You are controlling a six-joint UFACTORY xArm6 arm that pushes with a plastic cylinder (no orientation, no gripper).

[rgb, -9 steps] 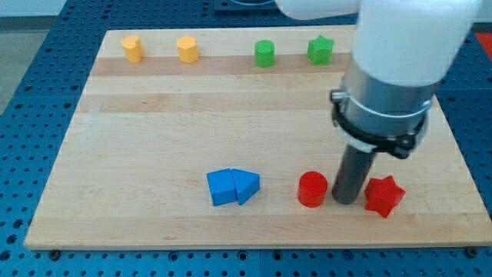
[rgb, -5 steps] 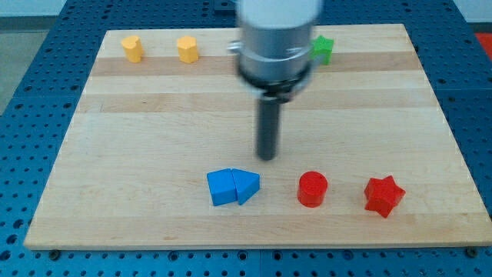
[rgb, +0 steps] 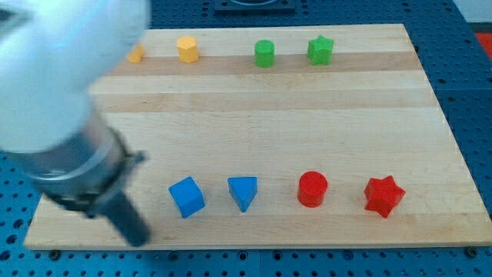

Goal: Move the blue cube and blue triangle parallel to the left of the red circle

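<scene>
Claw: none fitted; rod only, my tip [rgb: 138, 239] blurred at tabletop [rgb: 254, 115] lower left, left of blue cube [rgb: 187, 197], apart. Blue triangle [rgb: 243, 192] between cube and red circle [rgb: 313, 188]. Arm body hides most of one yellow block [rgb: 136, 54].

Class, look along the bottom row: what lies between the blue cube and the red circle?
In the camera view, the blue triangle lies between the blue cube and the red circle, touching neither.

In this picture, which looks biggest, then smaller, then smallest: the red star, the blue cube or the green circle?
1. Red star and blue cube: they look about alike, too close to rank.
2. Green circle: smallest, though it sits farther up the board, maybe farther away.
</scene>
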